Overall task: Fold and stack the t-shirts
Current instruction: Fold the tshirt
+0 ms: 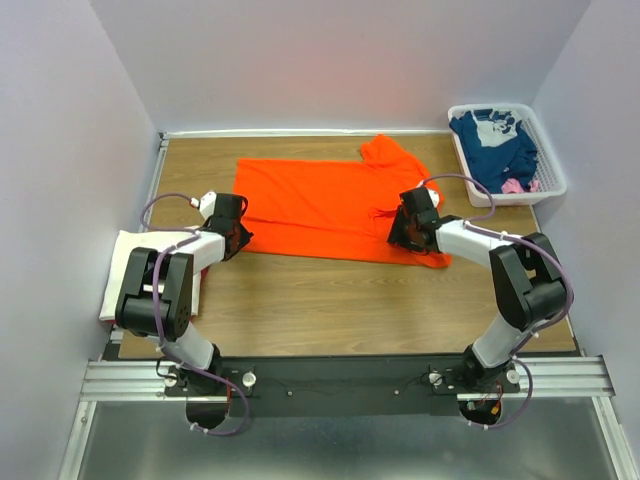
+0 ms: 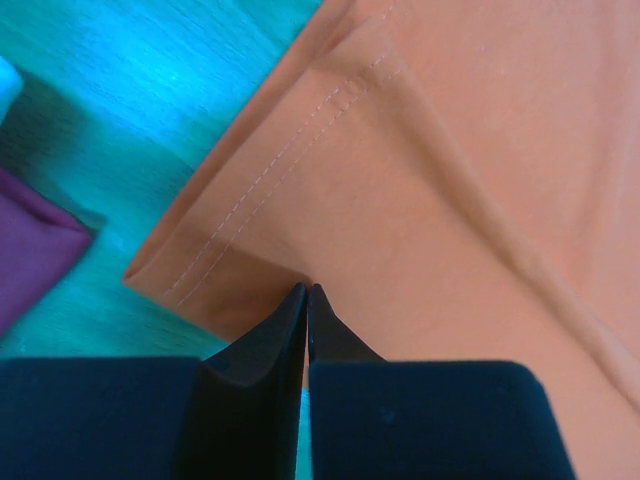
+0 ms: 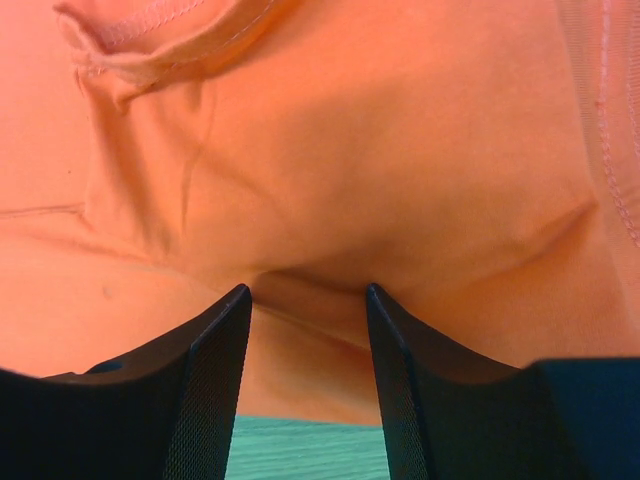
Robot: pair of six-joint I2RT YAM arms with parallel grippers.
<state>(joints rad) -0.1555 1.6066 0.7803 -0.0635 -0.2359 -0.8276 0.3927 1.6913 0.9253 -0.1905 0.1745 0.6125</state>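
Far left of the table (image 1: pixel 330 300), a folded cream-white t-shirt (image 1: pixel 125 262) lies under the left arm's elbow. The left wrist view catches a corner of a magenta t-shirt (image 2: pixel 30 255) right there too.

On to the left gripper (image 2: pixel 306 290): it's down at the near left corner of the orange t-shirt (image 1: pixel 320 200), jaws squeezed to a mere sliver. The stitched hem runs just beyond the tips, and the cloth puckers right up into them, so that's a pinch on the fabric.

Centre stage, the orange t-shirt is spread flat across the middle of the table. Its body stretches left to right, with one sleeve poking up at the far right.

The right gripper (image 3: pixel 308 290) is pressed down on the shirt's near right corner. Its jaws stand clearly apart, with a raised hump of orange cloth sitting between the two fingers (image 3: pixel 210 370). Nothing is clamped. A ribbed edge shows at the upper left of that wrist view.

Far right corner, the white slotted basket (image 1: pixel 555 185) holds a crumpled navy blue t-shirt (image 1: pixel 495 145) with white print. A bit of pink cloth (image 1: pixel 515 186) peeks out at its near end.
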